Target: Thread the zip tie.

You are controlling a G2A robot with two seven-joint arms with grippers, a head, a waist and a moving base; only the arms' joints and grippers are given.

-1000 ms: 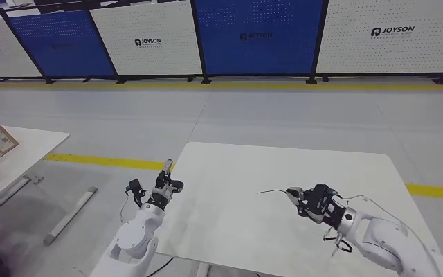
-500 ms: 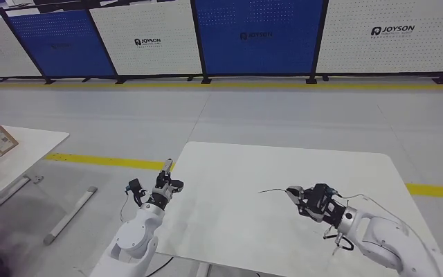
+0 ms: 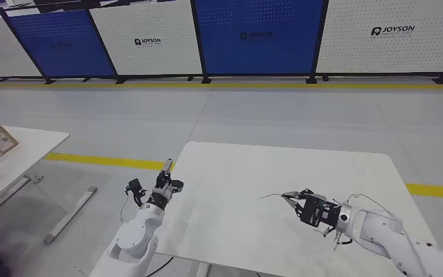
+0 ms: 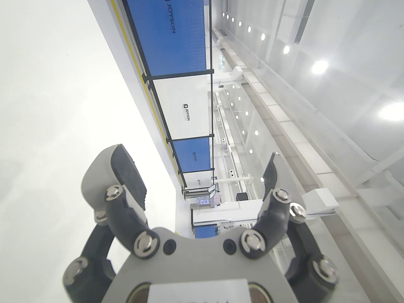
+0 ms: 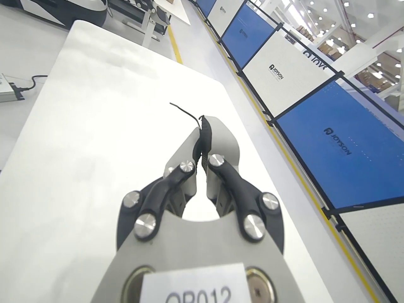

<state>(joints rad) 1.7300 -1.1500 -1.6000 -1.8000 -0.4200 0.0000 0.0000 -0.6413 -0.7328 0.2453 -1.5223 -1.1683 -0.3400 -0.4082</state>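
Factory hall, grey floor. A white table point(image 3: 228, 201) is standing in front of a row of blue and white panels point(image 3: 259, 34), with a yellow floor line point(image 3: 104, 161) running between the table and the panels.

The right gripper point(image 3: 294, 199) is hanging over the table's right half, its jaws clenching one end of a thin black zip tie point(image 3: 271, 196). In the right wrist view the fingers point(image 5: 189, 146) are pressing together on the strip point(image 5: 184, 111). The tie's long axis is lying roughly along the table's width, its free end pointing toward the table's left side and curving slightly. Whether the tip is touching the tabletop is hard to tell.

The left gripper point(image 3: 167, 166) is sitting at the table's left edge, well apart from the tie, its jaws spread wide and holding nothing point(image 4: 195, 165).

A second table point(image 3: 28, 149) is standing off to the left of the table. A grey box point(image 5: 9, 88) with a cable is lying on the floor beside it.

The pads are hiding the gripped end of the tie.
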